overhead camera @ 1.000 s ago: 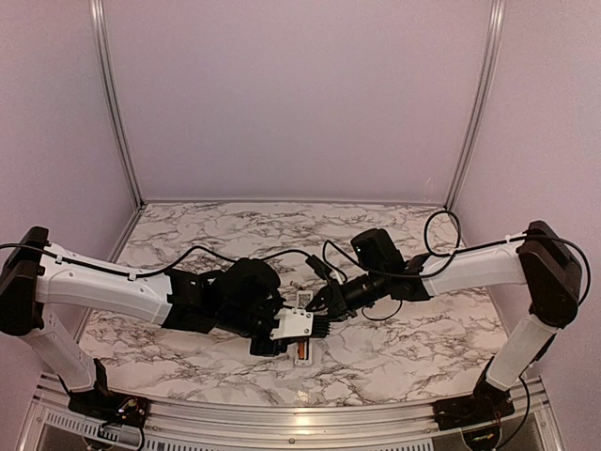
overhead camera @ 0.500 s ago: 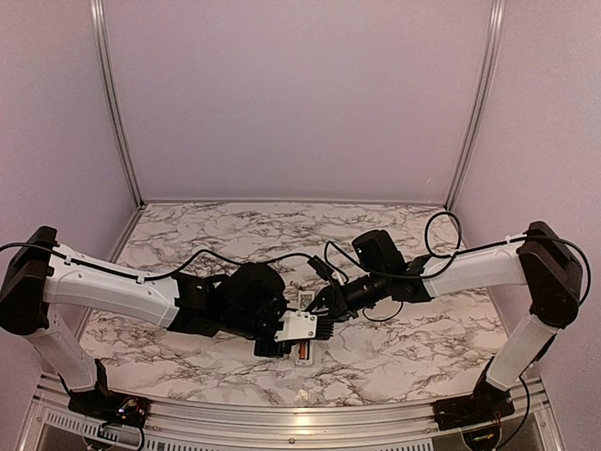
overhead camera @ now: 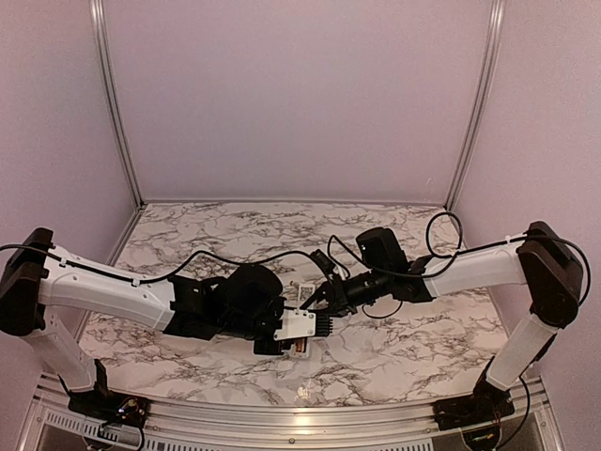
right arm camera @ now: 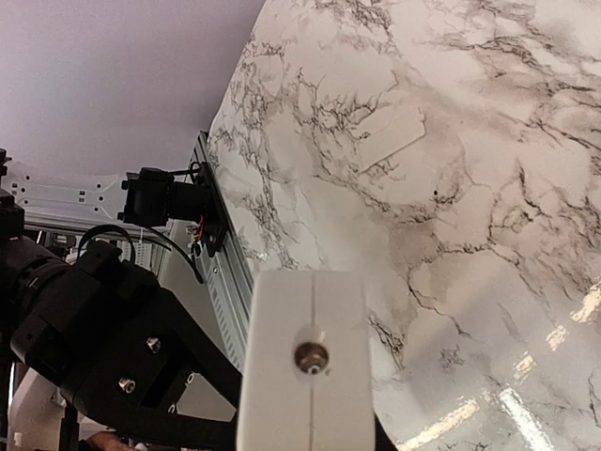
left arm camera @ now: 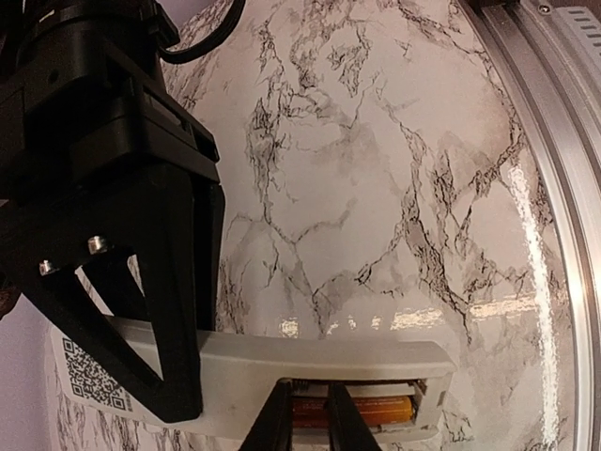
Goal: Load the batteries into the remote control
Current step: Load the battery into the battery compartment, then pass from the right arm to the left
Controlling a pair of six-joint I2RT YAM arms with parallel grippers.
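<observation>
The white remote control hangs above the table between both arms. My right gripper is shut on its far end, and its black fingers clamp the bar. The battery bay faces my left wrist camera, with an orange battery lying in it. My left gripper has its thin tips inside the bay over that battery, a narrow gap between them and nothing pinched. In the right wrist view the remote's white end face fills the foreground and hides my right fingers.
A flat pale rectangular piece lies on the marble table. The aluminium front rail runs close by. The left arm's black wrist sits right beside the remote. Lilac walls enclose the back and sides.
Both arms have shifted slightly, and the remote has stayed about where it was between them. The right gripper's hold is unchanged.
</observation>
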